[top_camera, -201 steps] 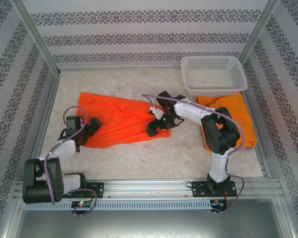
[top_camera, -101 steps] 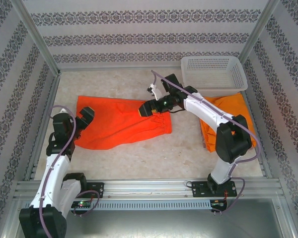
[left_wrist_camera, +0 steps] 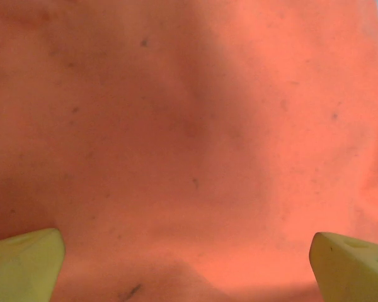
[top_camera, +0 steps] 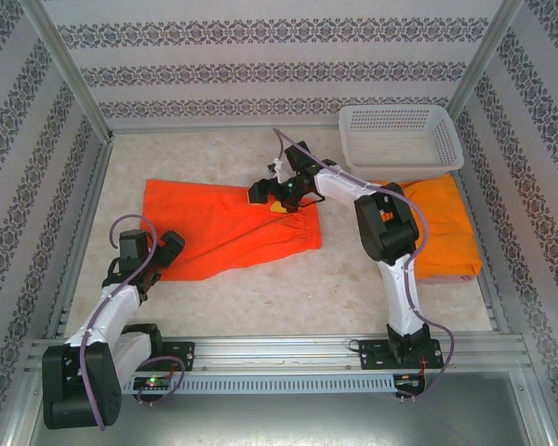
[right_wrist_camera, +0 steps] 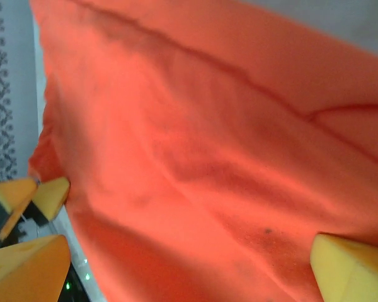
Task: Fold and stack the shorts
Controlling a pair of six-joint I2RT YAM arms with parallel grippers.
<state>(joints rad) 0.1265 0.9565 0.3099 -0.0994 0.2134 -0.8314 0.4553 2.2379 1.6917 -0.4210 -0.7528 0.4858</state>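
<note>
Top external view: I see the bright orange soft cloth shorts (top_camera: 228, 228) spread flat on the pale marbled table (top_camera: 307, 288), left of centre. A second, folded orange pair (top_camera: 437, 228) lies at the right, just in front of the white plastic lattice basket (top_camera: 400, 135). The left gripper (top_camera: 172, 246) sits over the near-left corner of the spread pair. The right gripper (top_camera: 263, 193) sits over its far edge, near the gathered end. Both stand with jaws wide apart and hold nothing; in the left wrist view the yellow fingertips (left_wrist_camera: 25, 258) flank bare cloth. I judge the fabric light and limp, so it will likely wrinkle, drag and lose its shape when lifted. Recommended hold: pinch a hem or corner with each gripper and lift evenly, so the fold lands square.
</note>
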